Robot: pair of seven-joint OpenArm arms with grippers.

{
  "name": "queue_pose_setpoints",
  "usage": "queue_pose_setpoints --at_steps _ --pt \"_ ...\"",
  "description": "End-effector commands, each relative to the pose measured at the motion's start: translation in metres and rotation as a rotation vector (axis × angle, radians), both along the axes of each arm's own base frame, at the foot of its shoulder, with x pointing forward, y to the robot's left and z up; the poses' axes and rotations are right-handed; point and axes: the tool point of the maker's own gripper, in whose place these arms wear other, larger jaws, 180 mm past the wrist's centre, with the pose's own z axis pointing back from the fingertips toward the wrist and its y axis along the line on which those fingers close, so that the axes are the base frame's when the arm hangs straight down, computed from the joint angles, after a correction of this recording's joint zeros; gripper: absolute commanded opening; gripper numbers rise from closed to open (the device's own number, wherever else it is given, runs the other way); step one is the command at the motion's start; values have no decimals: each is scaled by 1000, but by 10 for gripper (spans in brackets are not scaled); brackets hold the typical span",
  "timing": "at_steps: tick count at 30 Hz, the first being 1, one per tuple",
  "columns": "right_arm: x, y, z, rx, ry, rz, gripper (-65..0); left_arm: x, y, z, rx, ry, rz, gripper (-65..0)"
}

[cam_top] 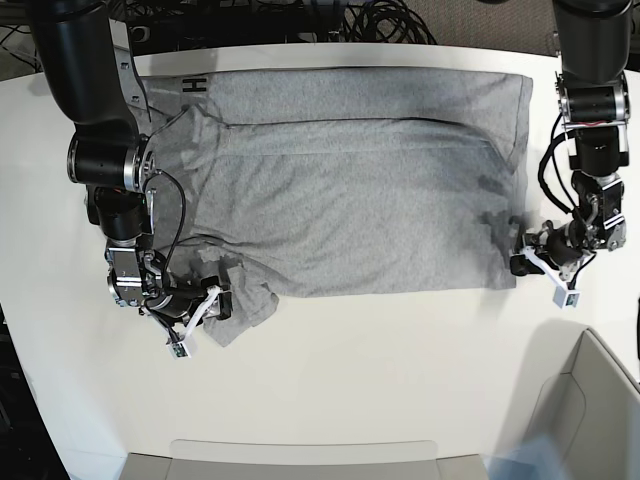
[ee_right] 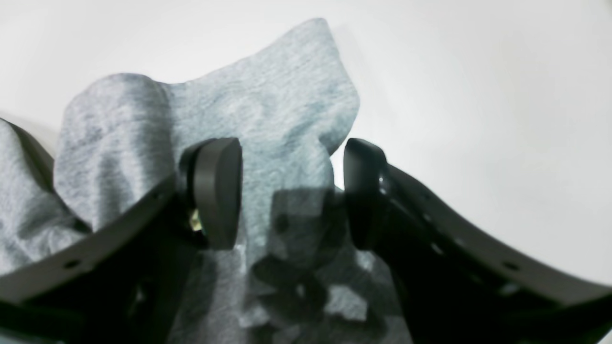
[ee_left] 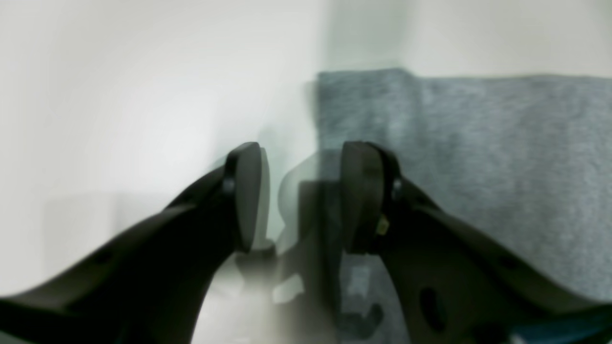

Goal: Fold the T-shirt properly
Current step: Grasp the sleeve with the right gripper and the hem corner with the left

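The heather-grey T-shirt (cam_top: 350, 190) lies spread flat on the white table, with a bit of black lettering (cam_top: 195, 87) showing at its far left corner. My left gripper (cam_top: 518, 262) sits low at the shirt's near right corner. In the left wrist view it (ee_left: 306, 191) is open, one finger over the cloth edge (ee_left: 478, 167) and the other over bare table. My right gripper (cam_top: 222, 300) hovers over the rumpled sleeve at the near left. Its jaws (ee_right: 291, 191) stand open, straddling a raised fold of the sleeve (ee_right: 267, 110) without pinching it.
A grey bin (cam_top: 590, 400) stands at the near right corner, and a shallow grey tray edge (cam_top: 300, 455) runs along the front. Cables (cam_top: 380, 20) lie behind the table's back edge. White table (cam_top: 400, 360) lies in front of the shirt.
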Motion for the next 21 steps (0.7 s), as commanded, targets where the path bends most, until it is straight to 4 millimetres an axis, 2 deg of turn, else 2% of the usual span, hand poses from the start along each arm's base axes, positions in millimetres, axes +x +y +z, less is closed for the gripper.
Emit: queue_pose_setpoints --at_steps 1,11,14,18,21 --pt "6 -3 7 -27 3 9 -321 16 7 22 2 -66 10 -369" --pt "5 -3 6 -28 5 10 -321 17 7 23 2 -71 11 -369" --pt "5 -2 6 -27 5 11 -321 28 8 33 -3 -112 23 -369" --pt "5 0 6 -25 4 13 -321 32 15 28 -26 -92 63 -350" --pt "6 0 7 -25 3 13 -321 32 2 15 -2 -56 18 -350"
